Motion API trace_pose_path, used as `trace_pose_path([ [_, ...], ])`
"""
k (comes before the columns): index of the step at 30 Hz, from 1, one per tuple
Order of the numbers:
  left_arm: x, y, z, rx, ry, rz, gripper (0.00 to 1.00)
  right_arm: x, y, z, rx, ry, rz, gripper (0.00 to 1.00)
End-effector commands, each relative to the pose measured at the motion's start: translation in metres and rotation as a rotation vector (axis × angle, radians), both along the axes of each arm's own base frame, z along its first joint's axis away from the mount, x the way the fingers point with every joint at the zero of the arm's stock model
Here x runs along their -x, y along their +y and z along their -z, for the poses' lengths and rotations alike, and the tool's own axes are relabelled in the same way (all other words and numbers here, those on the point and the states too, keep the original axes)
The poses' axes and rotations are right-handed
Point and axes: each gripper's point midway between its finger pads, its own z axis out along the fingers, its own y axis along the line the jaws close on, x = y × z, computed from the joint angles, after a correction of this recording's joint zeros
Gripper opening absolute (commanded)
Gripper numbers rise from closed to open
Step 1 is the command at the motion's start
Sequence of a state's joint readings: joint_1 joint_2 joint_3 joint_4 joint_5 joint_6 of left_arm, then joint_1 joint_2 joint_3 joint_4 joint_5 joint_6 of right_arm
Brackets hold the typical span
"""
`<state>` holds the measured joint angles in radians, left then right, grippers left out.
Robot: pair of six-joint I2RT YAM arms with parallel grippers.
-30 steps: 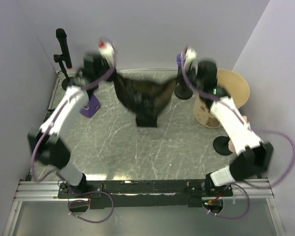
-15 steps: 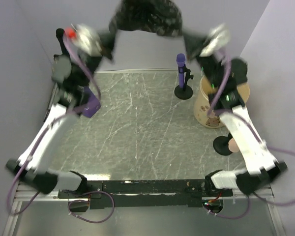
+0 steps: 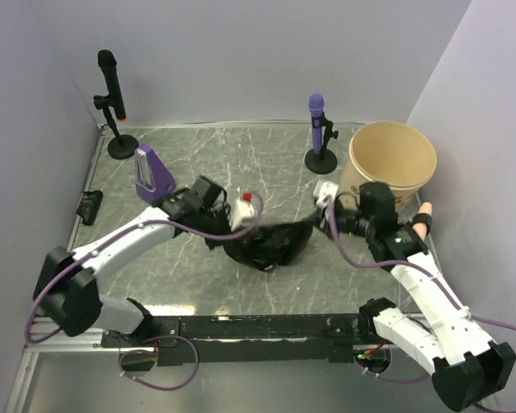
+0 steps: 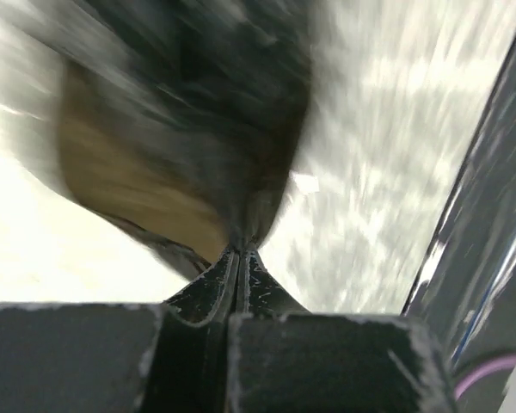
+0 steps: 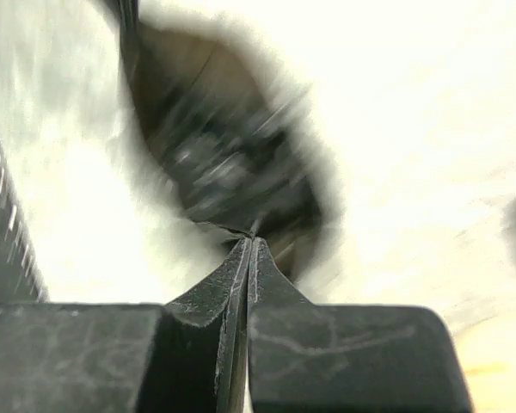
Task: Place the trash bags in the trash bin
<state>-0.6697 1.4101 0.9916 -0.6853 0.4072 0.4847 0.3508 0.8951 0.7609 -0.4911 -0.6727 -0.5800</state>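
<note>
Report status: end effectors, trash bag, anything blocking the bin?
Shut on trash bag: left end effector, right end effector. Bag bunched over table, outside trash bin. Purple microphone beside bin, near the route.

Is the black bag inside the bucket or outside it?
Outside. The trash bag is bunched up over the table, pinched between the left gripper and right gripper, and the trash bin beside it looks empty inside.

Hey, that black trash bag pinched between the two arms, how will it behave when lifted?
Probably floppy: the trash bag sags in a crumpled heap between the left tool and right tool. Likely light, since a thin pinch at each end holds it. Its glossy film may slip from the shut tips.
</note>
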Motion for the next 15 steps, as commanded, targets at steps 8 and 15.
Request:
trace_pose_path([
  [8,-0.201,0.025,-0.165,0.480,-0.053,-0.808,0.01,-0.183,0.000,-0.162,-0.259,-0.119,0.474,0.00],
  [15,-0.311,0.079,-0.303,0.759,-0.230,-0.935,0.01,-0.312,-0.041,-0.315,-0.414,-0.333,0.766,0.00],
])
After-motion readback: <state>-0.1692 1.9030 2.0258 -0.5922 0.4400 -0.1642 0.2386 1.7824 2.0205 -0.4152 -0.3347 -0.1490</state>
